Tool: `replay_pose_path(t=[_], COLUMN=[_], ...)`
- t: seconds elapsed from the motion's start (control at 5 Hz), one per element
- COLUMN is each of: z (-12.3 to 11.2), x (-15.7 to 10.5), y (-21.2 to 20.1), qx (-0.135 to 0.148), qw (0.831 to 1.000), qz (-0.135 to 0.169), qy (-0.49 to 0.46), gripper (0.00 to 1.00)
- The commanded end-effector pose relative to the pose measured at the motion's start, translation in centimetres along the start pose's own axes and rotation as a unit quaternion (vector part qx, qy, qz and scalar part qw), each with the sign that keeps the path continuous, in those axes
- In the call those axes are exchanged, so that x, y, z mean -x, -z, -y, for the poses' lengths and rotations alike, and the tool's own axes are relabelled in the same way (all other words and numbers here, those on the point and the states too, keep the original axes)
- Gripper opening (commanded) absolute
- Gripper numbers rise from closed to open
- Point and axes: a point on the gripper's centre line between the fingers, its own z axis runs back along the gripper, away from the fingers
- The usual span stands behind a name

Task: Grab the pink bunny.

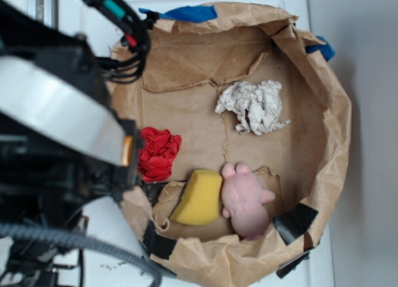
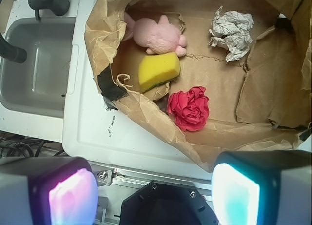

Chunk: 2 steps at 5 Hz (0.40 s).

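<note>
Inside a walled brown paper tray (image 1: 323, 100), the pink bunny (image 1: 245, 200) is lying beside a yellow sponge (image 1: 199, 197) (the two touching). The gripper (image 2: 153, 195) is hovering outside the tray, spread wide and gripping nothing.

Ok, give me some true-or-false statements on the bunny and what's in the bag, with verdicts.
1. The bunny touches the sponge. True.
2. The gripper holds the bunny. False: it is open, outside the bag, holding nothing.
3. The red cloth ball lies on the bunny. False: it lies apart, past the sponge.
4. The paper wad touches no other item. True.
5. The bunny lies near the bag's wall. True.
</note>
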Motion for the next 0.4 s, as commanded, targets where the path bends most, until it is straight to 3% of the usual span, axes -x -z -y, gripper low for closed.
replay_pose_path(t=[0.0, 0.2], z=[-2.4, -2.8], x=[-7.0, -9.4], y=[0.5, 2.1], qx=[0.031, 0.032], qw=[0.996, 0.991], qz=[0.023, 0.027], qy=[0.08, 0.128], gripper=[1.0, 1.0])
